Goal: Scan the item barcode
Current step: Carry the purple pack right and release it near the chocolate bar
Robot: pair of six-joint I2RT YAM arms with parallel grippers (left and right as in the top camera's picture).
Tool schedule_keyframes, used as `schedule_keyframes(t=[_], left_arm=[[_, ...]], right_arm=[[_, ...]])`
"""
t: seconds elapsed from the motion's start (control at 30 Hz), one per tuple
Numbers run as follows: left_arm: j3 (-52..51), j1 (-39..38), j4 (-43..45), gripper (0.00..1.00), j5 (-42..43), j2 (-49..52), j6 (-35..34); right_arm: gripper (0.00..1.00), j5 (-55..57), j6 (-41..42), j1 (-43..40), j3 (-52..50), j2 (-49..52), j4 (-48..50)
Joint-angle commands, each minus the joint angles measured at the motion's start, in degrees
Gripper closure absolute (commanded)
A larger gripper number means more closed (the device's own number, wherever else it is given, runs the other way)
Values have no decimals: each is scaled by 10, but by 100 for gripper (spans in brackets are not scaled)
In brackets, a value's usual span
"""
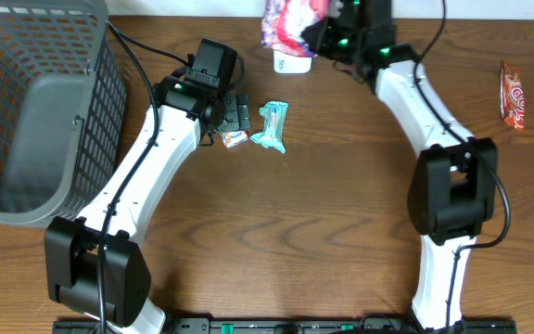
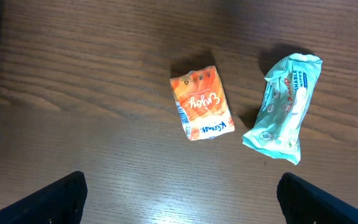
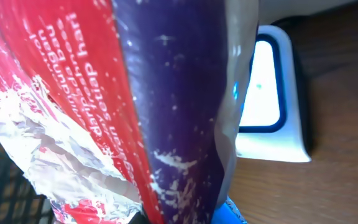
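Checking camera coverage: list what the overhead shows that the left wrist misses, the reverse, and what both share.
Overhead only: the scanner, red bar, and the right hand shut on a bag. Left wrist only: readable print on the orange packet. Both: that packet and a teal pack, apart on the table, and the basket.

In the overhead view we lose the top of the bag [image 1: 293, 20] past the picture's edge, and it covers the right pincer [image 1: 321, 35] at its fingers and part of the white scanner [image 1: 292, 63]. From the right wrist the bag overflows every edge but the right (its print blurred), hiding half the scanner. The left pincer [image 2: 182, 200] shows only finger tips [image 2: 55, 202], cut by the bottom edge.
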Motion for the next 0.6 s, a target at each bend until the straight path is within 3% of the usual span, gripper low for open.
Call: schedule_keyframes(t=[0.0,0.17,0.43,0.57], left_arm=[[9,2,-1,2,-7,4,-3],[9,2,-2,2,-7,4,-3],[9,2,-2,2,-7,4,-3],[9,2,-2,2,-7,4,-3]], right_arm=[[99,73,20,10,7,3,6],[99,78,-36,-14,12,-20,-15],[98,212,5,-150,11,-106,-166],[99,198,-7,-223,11,-114,-215]])
